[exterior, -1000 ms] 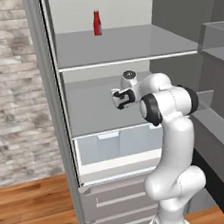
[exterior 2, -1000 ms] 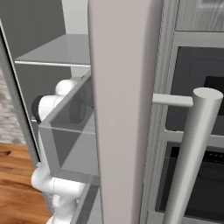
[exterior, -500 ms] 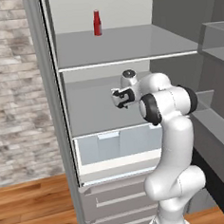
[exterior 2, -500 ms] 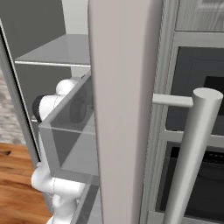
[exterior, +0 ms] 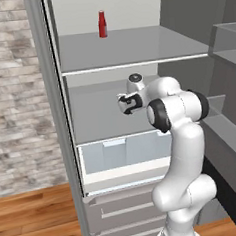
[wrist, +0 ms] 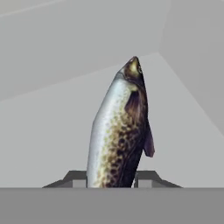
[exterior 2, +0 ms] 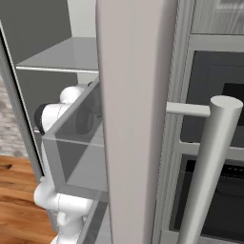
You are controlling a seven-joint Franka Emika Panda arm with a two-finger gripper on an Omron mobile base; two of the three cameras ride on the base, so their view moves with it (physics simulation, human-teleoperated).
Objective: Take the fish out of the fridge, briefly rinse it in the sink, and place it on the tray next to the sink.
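Item one, my gripper (exterior: 125, 104): inside the fridge (exterior: 55, 120), over the middle shelf (exterior: 97, 116), with the hand pointing toward nine o'clock in the left base view; the fingers are pinching the fish (wrist: 118, 131). Item two, the fish: in the hand view it rises between my two dark fingertips (wrist: 75, 178) at six o'clock and runs up to its nose near twelve o'clock, leaning slightly toward one o'clock; back spotted dark, flank pale and silvery, one dark fin standing out at about four o'clock. It looks to hang clear of the shelf, though I cannot be sure it touches nothing. The tail end is hidden at the bottom edge, so exactly where on the body I grip is not plain. Handling, as I judge it: very light, slim, smooth-sided and probably slippery, more so once wet at the sink; rendered stiff, holding its line without drooping. Best hold is across the narrow flanks near mid-body, not at the tapering tail, where it could squirt out. Item three, a small red bottle (exterior: 102, 24) on the upper shelf, well apart, at twelve o'clock from the gripper. Item four, a translucent crisper drawer (exterior: 125, 152) below, at six o'clock. Item five, the open fridge door (exterior 2: 136, 119) fills the right base view, its handle (exterior 2: 209, 162) at four o'clock.
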